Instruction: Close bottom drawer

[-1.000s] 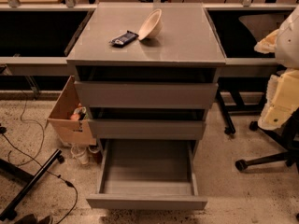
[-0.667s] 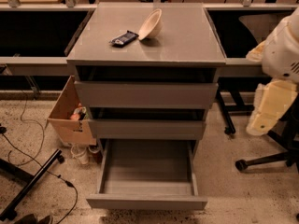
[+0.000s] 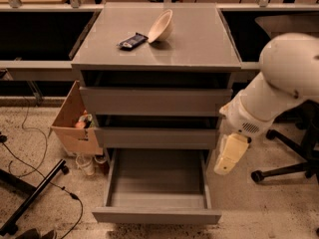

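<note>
The bottom drawer (image 3: 156, 215) is the lowest of three on the grey cabinet (image 3: 154, 59). It stands pulled far out, and its empty grey tray (image 3: 157, 176) shows from above. Its flat front faces the camera near the lower edge of the view. My white arm (image 3: 279, 88) reaches in from the right. My cream-coloured gripper (image 3: 230, 154) hangs at its end, just right of the cabinet. It is beside the drawer's right wall, a little above it and apart from it.
The two upper drawers (image 3: 155, 101) (image 3: 155, 137) stand slightly out. A white bowl (image 3: 160, 26) and a dark packet (image 3: 132, 41) lie on the cabinet top. A cardboard box (image 3: 75, 128) and cups (image 3: 87, 164) stand left of it. Black stand legs (image 3: 35, 193) lie lower left, a chair base (image 3: 284, 169) right.
My arm has swung in from the right edge, leftward and down, bringing the gripper close to the cabinet's right side. The bottom drawer has not moved.
</note>
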`<act>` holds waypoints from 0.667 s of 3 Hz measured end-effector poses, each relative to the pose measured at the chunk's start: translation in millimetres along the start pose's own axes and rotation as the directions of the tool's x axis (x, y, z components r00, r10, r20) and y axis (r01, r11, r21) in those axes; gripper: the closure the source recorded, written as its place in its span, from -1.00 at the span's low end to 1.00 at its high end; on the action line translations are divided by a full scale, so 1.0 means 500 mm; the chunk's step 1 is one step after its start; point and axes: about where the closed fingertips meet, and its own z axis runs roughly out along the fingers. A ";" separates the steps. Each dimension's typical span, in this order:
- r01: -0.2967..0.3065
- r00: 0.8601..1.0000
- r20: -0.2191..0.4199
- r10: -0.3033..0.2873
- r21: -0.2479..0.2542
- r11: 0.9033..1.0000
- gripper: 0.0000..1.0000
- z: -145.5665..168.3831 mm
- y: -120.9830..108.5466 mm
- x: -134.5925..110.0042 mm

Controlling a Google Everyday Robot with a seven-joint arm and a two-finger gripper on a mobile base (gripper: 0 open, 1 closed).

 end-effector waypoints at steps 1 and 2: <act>-0.044 0.994 0.098 0.055 -0.109 0.993 -1.00 0.194 0.046 0.019; -0.063 0.989 0.131 0.074 -0.086 0.994 -1.00 0.239 0.030 0.016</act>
